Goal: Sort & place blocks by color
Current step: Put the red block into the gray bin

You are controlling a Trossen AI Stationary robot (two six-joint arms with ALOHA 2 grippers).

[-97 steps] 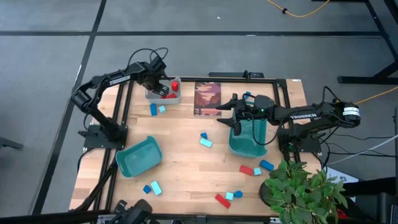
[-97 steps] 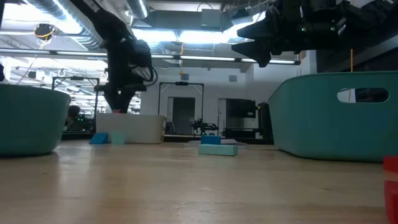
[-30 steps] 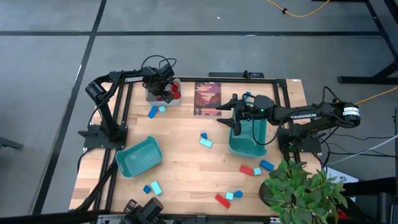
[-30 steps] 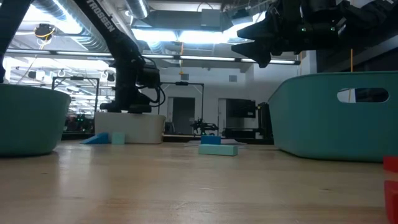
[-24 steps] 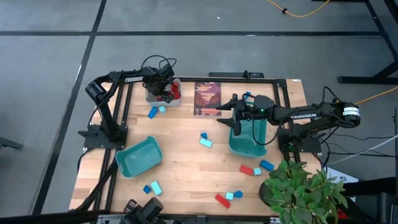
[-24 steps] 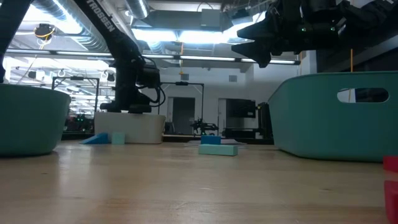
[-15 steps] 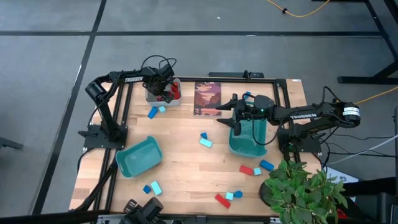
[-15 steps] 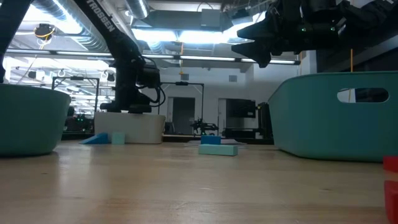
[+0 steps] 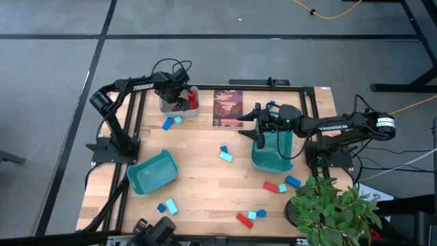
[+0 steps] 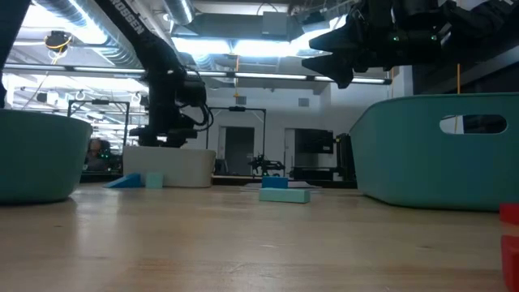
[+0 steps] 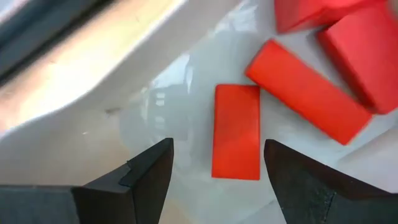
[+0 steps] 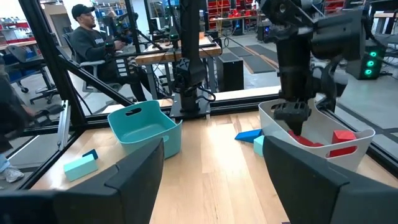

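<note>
My left end effector [image 11: 214, 165] has let go and is partly open. The red block [image 11: 236, 131] now lies in the grey bin [image 9: 179, 104] at the bench's back edge. Many blocks are left.

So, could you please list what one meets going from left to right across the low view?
Teal bin at the left edge → dark blue block → white bin, left gripper above it → cyan bar → large teal bin → red block.

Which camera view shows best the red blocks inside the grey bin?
The left wrist view: the red blocks fill it, lying in the grey bin. The high view shows small red patches, the right wrist view a few over the rim, the low view none.
</note>
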